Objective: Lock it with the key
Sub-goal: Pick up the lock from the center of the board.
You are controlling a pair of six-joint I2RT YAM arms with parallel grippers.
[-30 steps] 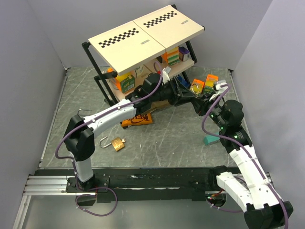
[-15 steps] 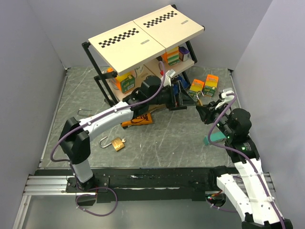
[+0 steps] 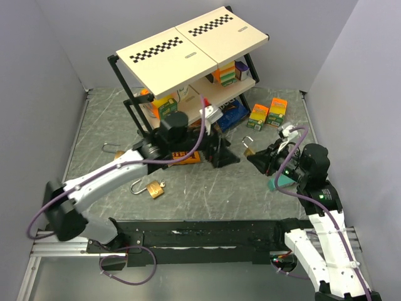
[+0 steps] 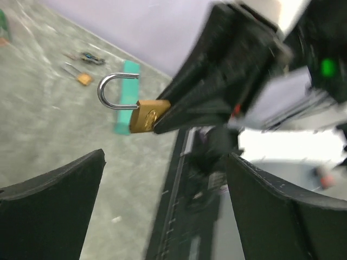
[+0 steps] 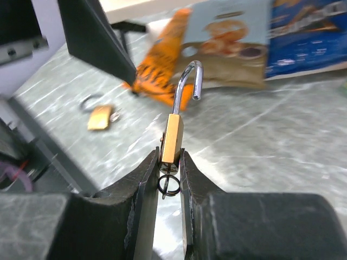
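Jutting shackle-first from right hand (image 5: 166, 165); padlock (image 5: 172, 140) lengthwise

We pulled our left gripper (image 3: 225, 157) back toward 7 o'clock, away from our right gripper (image 3: 253, 157), which carried the small brass padlock (image 3: 249, 149) toward 6 o'clock.

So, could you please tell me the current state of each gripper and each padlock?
Left gripper: open, holding nothing.
Right gripper: shut on the held padlock's body.
Held padlock: lifted, shackle open, a ring hanging beneath it.
Second padlock: lying flat, shackle open, nothing touching it.
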